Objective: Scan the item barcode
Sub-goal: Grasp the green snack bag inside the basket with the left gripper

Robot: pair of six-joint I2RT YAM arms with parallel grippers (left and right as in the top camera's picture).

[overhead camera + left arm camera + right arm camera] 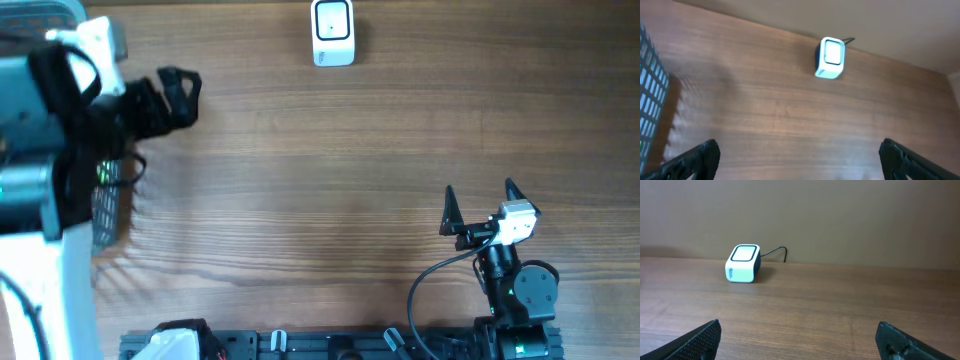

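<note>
left gripper (pixel 799 160) spread, empty | right gripper (pixel 480 192) spread, empty | barcode scanner (pixel 332 32) top centre | advice: pick item first, face its code squarely to scanner

The right gripper (pixel 480 190) had two black pointed fingers (pixel 449 208), a white camera block (pixel 516 222) behind them, and a black cable (pixel 425 285) looping toward seven o'clock.

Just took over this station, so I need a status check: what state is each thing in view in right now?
Scanner: sitting upright, window facing up, cable at its back, nothing over it.
Mesh basket: at the left edge, largely hidden; contents cannot be told.
Left gripper: fingers wide open, empty.
Right gripper: fingers wide open, empty.
</note>
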